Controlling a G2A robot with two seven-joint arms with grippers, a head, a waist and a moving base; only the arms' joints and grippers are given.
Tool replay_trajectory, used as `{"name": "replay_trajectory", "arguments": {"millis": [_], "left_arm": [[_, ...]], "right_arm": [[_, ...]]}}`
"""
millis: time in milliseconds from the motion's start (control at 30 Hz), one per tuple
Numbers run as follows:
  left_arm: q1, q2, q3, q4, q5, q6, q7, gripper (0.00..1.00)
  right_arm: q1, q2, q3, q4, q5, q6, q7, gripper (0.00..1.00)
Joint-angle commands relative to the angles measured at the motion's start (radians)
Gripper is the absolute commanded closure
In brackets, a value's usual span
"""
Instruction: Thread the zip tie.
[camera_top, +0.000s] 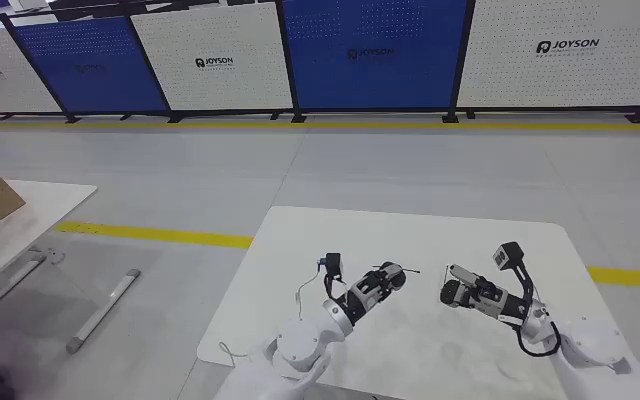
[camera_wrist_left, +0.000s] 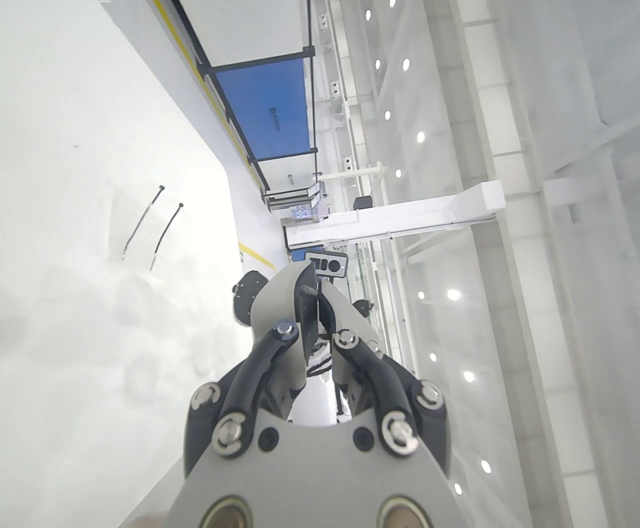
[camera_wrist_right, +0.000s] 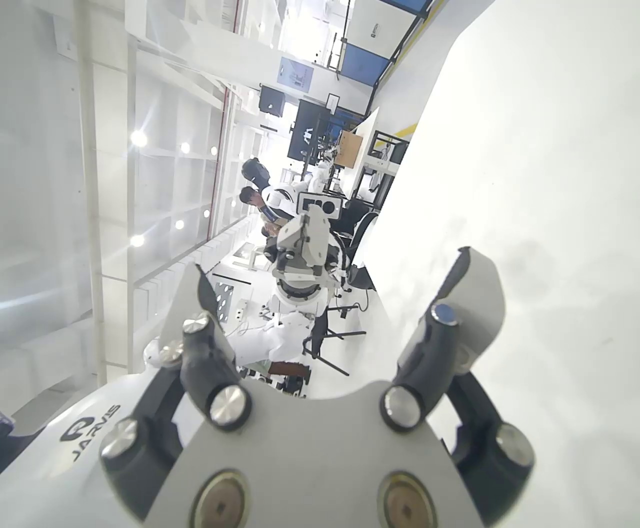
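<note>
The left gripper (camera_wrist_left: 316, 280) is nearest, held above the near part of the white table (camera_top: 330, 230). Its fingers are pressed together on a thin black zip tie (camera_top: 411, 270). In the top view, the free end of the tie sticks out past the fingertips toward the other arm. How the tie sits between the pads is too small to make out.

Just beside it, facing it across a small gap, is the right gripper (camera_wrist_right: 334, 265). Its 2 fingers are spread wide with nothing between them, and it is not touching the tie.

Farther out on the tabletop, well apart from both grippers, 2 more ties lie flat in the left wrist view. The first loose tie (camera_wrist_left: 145, 222) and the second loose tie (camera_wrist_left: 168, 234) are near each other, roughly parallel and not touching. Each is straight, with its small square head at the far end.

Beyond the table, a yellow floor line (camera_top: 150, 235) crosses the grey floor. A second white table (camera_top: 50, 200) stands off to the left. At the back runs a row of blue and white perforated panels (camera_top: 375, 50).
</note>
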Motion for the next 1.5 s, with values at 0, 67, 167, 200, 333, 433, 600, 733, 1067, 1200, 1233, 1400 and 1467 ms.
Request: {"name": "replay_trajectory", "arguments": {"millis": [0, 67, 167, 200, 333, 433, 600, 733, 1067, 1200, 1233, 1400, 1467], "left_arm": [[0.017, 0.005, -0.037, -0.023, -0.068, -0.019, -0.039, 1.0], [0.031, 0.012, -0.078, -0.048, -0.073, -0.05, -0.06, 1.0], [0.058, 0.024, -0.136, -0.106, -0.073, -0.08, -0.109, 1.0], [0.072, 0.028, -0.153, -0.135, -0.07, -0.091, -0.129, 1.0], [0.108, 0.035, -0.185, -0.211, -0.065, -0.116, -0.149, 1.0], [0.108, 0.035, -0.185, -0.211, -0.065, -0.116, -0.149, 1.0], [0.108, 0.035, -0.185, -0.211, -0.065, -0.116, -0.149, 1.0], [0.111, 0.032, -0.17, -0.207, -0.149, -0.124, -0.161, 1.0], [0.126, 0.035, -0.23, -0.232, -0.234, -0.246, -0.225, 1.0], [0.126, 0.035, -0.23, -0.232, -0.234, -0.246, -0.225, 1.0], [0.126, 0.035, -0.23, -0.232, -0.234, -0.246, -0.225, 1.0], [0.119, 0.036, -0.23, -0.23, -0.201, -0.239, -0.211, 1.0], [0.115, 0.037, -0.228, -0.217, -0.14, -0.231, -0.197, 1.0]], "right_arm": [[0.0, 0.0, 0.0, 0.0, 0.0, 0.0, 0.0, 0.0], [0.0, 0.0, 0.0, 0.0, 0.0, 0.0, 0.0, 0.0], [0.0, 0.0, 0.0, 0.0, 0.0, 0.0, 0.0, 0.0], [0.0, 0.0, 0.0, 0.0, 0.0, 0.0, 0.0, 0.0], [0.0, 0.0, 0.0, 0.0, 0.0, 0.0, 0.0, 0.0], [0.0, 0.0, 0.0, 0.0, 0.0, 0.0, 0.0, 0.0], [0.0, 0.0, 0.0, 0.0, 0.0, 0.0, 0.0, 0.0], [0.0, 0.0, 0.0, 0.0, 0.0, 0.0, 0.0, 0.0], [0.0, 0.0, 0.0, 0.0, 0.0, 0.0, 0.0, 0.0], [0.0, 0.0, 0.0, 0.0, 0.0, 0.0, 0.0, 0.0], [0.0, 0.0, 0.0, 0.0, 0.0, 0.0, 0.0, 0.0], [0.0, 0.0, 0.0, 0.0, 0.0, 0.0, 0.0, 0.0], [0.0, 0.0, 0.0, 0.0, 0.0, 0.0, 0.0, 0.0]]}}
